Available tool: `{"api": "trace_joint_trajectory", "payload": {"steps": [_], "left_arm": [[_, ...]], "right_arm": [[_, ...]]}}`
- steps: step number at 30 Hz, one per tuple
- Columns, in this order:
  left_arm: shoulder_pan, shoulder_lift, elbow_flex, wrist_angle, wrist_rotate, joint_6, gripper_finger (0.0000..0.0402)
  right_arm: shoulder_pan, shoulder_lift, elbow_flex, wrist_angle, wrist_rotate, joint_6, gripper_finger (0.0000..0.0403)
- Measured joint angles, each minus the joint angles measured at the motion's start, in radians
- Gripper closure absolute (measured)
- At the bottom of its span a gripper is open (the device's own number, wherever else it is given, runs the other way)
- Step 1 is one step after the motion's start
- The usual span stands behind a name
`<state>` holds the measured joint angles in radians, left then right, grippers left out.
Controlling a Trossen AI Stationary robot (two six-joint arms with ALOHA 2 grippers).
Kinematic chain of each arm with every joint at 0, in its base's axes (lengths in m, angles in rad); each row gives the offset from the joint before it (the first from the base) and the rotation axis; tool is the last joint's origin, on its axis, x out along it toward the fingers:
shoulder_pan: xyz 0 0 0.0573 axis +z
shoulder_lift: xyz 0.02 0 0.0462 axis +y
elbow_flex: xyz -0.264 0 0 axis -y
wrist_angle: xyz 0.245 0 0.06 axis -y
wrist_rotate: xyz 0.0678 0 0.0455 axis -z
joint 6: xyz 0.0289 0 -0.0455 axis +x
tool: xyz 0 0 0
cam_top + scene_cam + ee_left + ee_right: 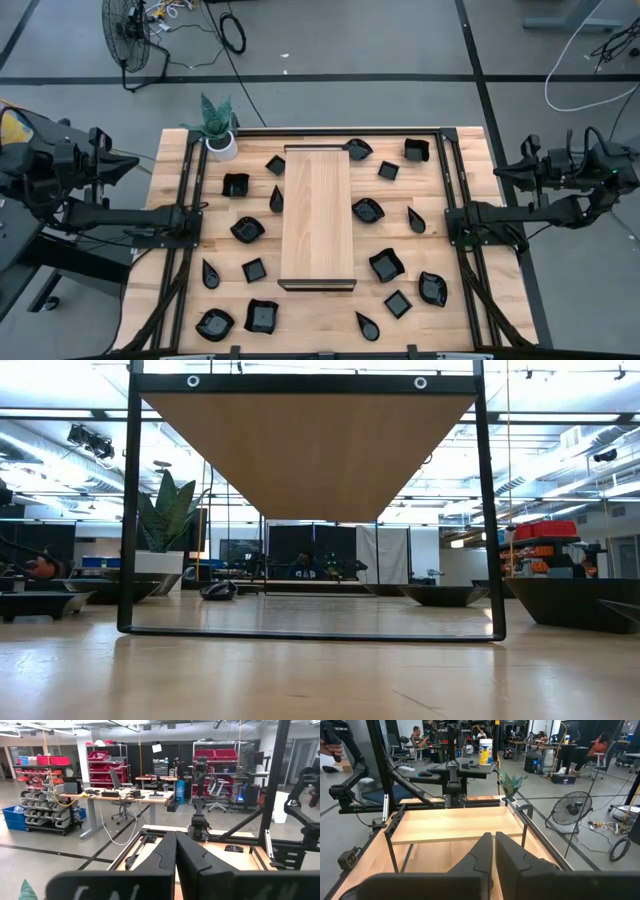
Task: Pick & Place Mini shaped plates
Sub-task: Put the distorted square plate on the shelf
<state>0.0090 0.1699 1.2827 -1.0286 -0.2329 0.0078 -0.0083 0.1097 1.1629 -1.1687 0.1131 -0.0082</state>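
Both grippers' fingers pressed together, empty; a few mini shaped plates visible in left wrist view

Plates on both sides, board between my claws.
Mini shaped plates flank the wooden board; potted plant sits nearer my left claw.

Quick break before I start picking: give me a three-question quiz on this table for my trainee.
1. True or false: a plate already lies on the board.
2. The plant stands nearer which arm: A left, B right?
3. Fill in: the left gripper is ____.

Key:
1. False; the plates lie on the table either side of the board.
2. A
3. Shut; it holds nothing, and the right gripper is empty too.
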Motion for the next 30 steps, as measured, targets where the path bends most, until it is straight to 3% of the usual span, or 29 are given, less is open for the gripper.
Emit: {"api": "trace_joint_trajectory", "payload": {"steps": [9,18,30], "left_arm": [[0.000,0.000,-0.046,0.040,-0.010,-0.003,0.0393],[0.000,0.000,-0.239,0.273,-0.248,0.005,0.0392],[0.000,0.001,-0.381,0.364,-0.194,0.012,0.0392]], "right_arm": [[0.000,0.000,0.000,0.001,0.000,0.000,0.0370],[0.000,0.000,-0.001,0.002,0.000,0.000,0.0369],[0.000,0.000,-0.001,0.001,0.001,-0.001,0.0369]]}}
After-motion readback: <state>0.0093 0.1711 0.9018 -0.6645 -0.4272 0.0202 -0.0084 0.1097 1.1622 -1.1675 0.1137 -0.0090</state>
